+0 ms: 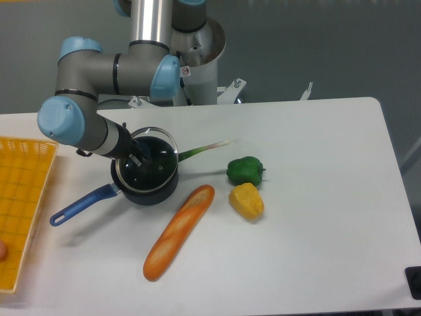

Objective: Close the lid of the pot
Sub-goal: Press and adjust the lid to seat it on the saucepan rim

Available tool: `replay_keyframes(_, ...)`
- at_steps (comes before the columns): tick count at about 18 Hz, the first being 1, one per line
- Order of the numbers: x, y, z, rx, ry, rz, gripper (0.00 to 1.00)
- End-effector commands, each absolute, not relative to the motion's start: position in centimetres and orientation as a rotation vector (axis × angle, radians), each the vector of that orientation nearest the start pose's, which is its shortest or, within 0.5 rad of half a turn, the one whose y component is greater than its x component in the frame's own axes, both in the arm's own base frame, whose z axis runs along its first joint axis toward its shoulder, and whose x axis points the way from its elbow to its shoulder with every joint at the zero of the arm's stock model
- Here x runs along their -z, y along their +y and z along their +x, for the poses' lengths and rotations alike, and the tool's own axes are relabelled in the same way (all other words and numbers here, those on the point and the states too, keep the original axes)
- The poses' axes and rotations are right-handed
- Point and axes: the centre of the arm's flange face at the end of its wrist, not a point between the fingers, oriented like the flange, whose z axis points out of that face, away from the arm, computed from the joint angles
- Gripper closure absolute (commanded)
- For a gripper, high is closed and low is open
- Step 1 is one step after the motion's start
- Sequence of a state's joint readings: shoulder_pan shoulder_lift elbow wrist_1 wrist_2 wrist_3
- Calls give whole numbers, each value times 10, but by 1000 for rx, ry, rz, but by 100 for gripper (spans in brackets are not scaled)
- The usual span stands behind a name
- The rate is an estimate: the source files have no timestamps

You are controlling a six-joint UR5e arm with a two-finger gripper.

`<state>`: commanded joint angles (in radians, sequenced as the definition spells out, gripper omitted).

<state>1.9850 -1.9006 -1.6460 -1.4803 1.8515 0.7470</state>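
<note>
Glass pot lid (156, 146) sits tilted over the pot (145, 178) at left of centre. The hand (140, 158) reaches it there; its grip cannot be told.

A white table (316, 217) with rounded corners fills most of the view, its surface matte and evenly lit, with only soft shadows. Behind its far edge stands a plain grey wall (316, 46), darker than the tabletop. Past the table's right edge a strip of lighter grey floor (411, 155) shows, and a small dark object (414, 282) sits at the lower right corner.
</note>
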Motion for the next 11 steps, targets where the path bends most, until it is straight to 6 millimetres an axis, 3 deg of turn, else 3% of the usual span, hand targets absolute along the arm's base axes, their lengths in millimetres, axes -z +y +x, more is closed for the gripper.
replay_keyframes(11, -290, 562, -132, -122, 659, -3486, 46)
